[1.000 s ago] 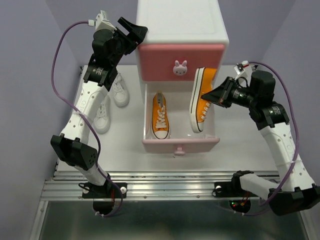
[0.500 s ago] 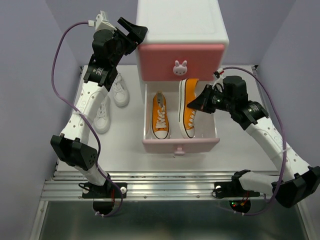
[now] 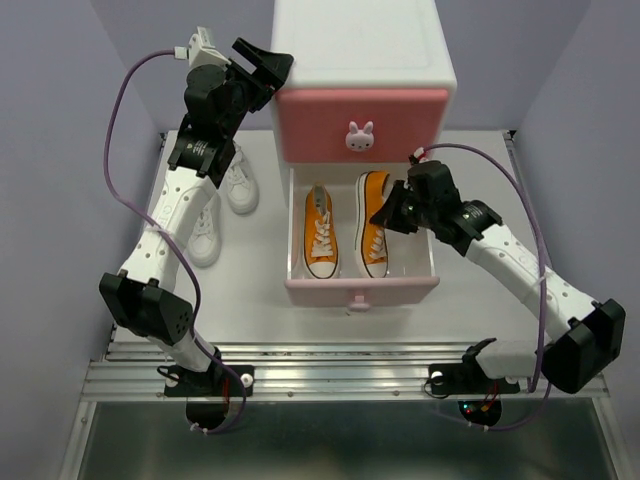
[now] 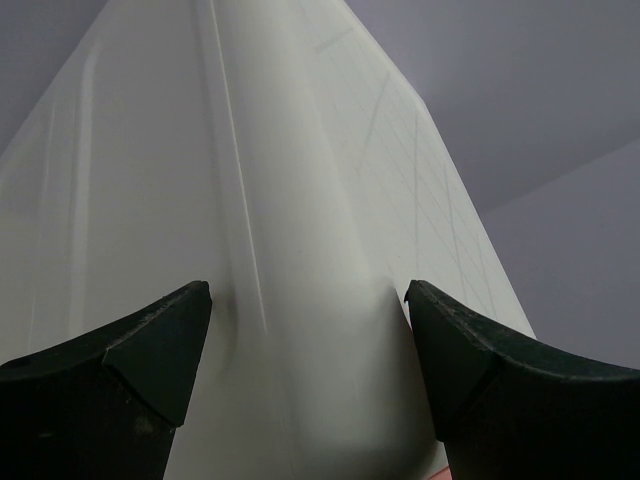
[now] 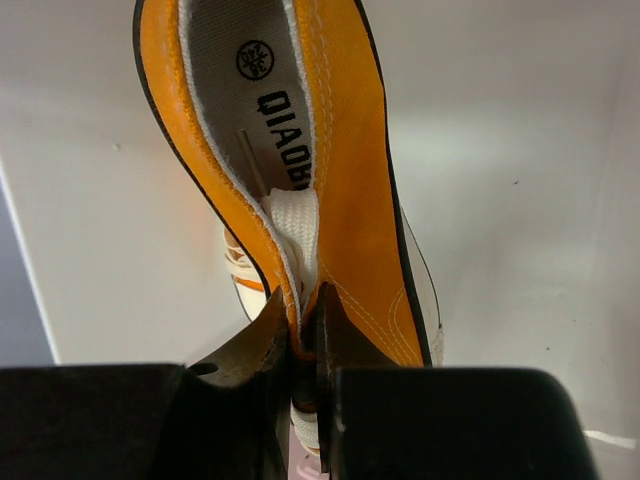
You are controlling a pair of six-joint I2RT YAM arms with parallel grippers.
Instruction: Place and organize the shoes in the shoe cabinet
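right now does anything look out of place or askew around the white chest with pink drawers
Only the two white sneakers: they lie staggered on the table left of the chest, outside it. The orange canvas pair is parallel in the open lower drawer, the right gripper pinching the right orange shoe.

Overhead view, two wrist close-ups

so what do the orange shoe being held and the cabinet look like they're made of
Orange shoe: likely matte canvas, with visible stitching, woven white laces and a printed fabric insole. Cabinet: probably moulded plastic, smooth white semi-gloss with soft reflections.
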